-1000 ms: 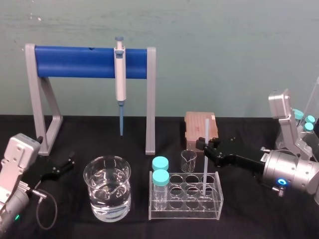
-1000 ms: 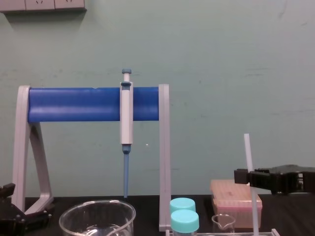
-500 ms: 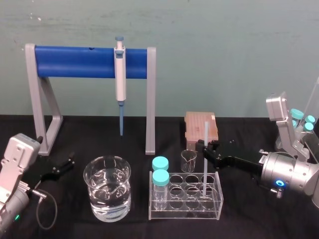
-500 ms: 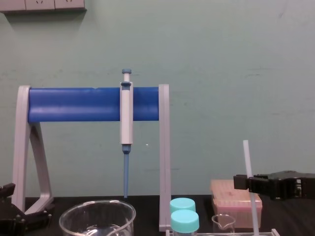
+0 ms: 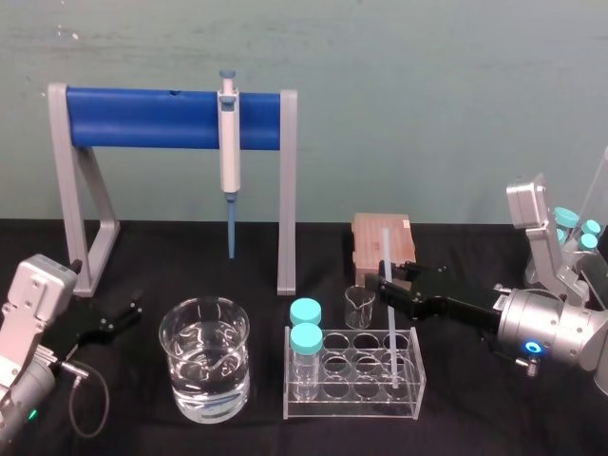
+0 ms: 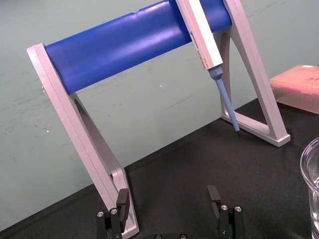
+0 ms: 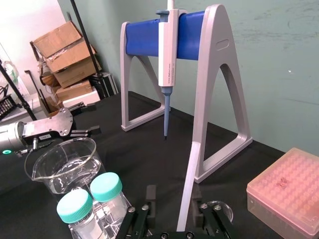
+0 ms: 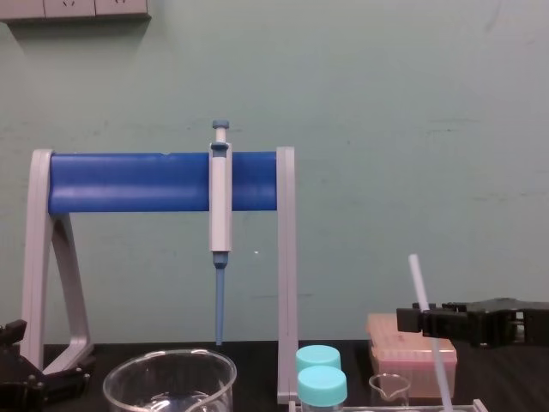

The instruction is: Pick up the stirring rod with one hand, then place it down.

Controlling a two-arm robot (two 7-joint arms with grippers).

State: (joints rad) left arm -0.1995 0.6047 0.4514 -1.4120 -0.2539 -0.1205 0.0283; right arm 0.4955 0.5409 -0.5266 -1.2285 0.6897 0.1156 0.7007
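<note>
The stirring rod (image 5: 388,294) is a thin translucent-white stick standing in a right-hand hole of the clear tube rack (image 5: 351,389). Its top leans toward the left in the chest view (image 8: 426,318). My right gripper (image 5: 388,285) reaches in from the right at mid-height of the rod. In the right wrist view the rod (image 7: 188,189) rises between the gripper's (image 7: 174,201) two spread fingers, close to one of them, with a gap on the other side; the gripper is open. My left gripper (image 5: 119,318) rests open on the table at the far left, with nothing in it (image 6: 167,199).
A water-filled beaker (image 5: 204,356) stands left of the rack. Two teal-capped vials (image 5: 306,332) fill the rack's left holes. A small glass beaker (image 5: 359,302) and a tan tip box (image 5: 383,237) sit behind it. The pipette (image 5: 229,133) hangs on the blue-barred stand (image 5: 142,119).
The rod has sunk lower into the rack and its top has tipped to the left. The right gripper's fingers have spread apart around it. The left arm has not moved.
</note>
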